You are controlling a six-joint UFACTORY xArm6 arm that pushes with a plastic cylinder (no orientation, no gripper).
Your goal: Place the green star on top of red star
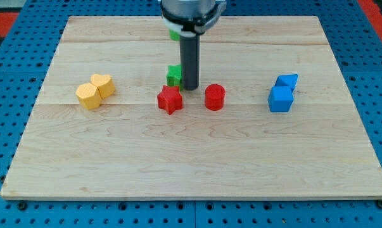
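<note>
The green star (173,75) sits near the board's middle, just above the red star (170,99) and close to it. My tip (190,87) is down on the board, right beside the green star on its right side and above the gap between the red star and the red cylinder (215,97). The rod hides part of the green star's right edge. Another green block (173,33) shows partly behind the arm near the view's top.
A yellow hexagon (88,95) and a yellow heart-like block (102,84) touch at the left. A blue cube (280,99) and a blue wedge (287,81) touch at the right. The wooden board (191,171) lies on a blue pegboard.
</note>
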